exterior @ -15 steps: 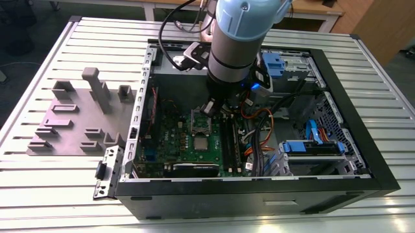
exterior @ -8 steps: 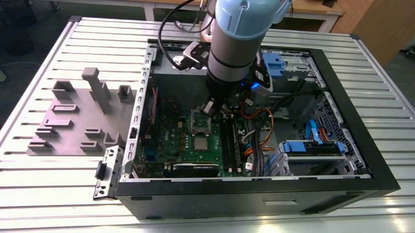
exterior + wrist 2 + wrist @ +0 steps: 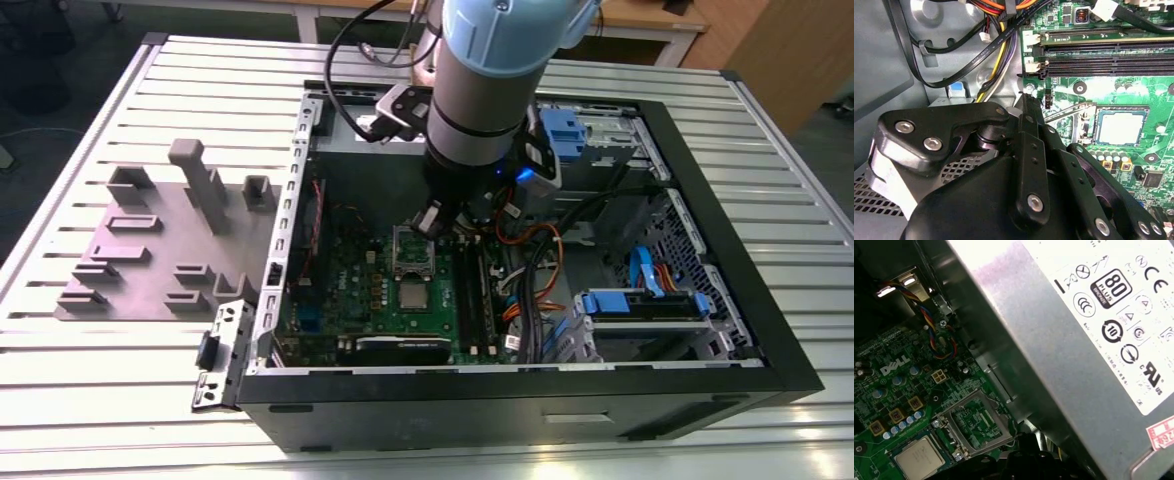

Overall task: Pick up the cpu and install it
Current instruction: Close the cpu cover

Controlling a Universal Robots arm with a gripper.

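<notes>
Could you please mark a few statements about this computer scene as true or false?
1. The cpu lies on the green board inside the case. True.
2. The socket frame is closed over the cpu. False: it stands open beside the uncovered cpu.
3. The arm reaches into the case. True.
4. The gripper holds the cpu. False: the cpu lies on the board, apart from it.
5. The grey fixture sits inside the case. False: it is on the table, at the exterior view's left of the case.
</notes>
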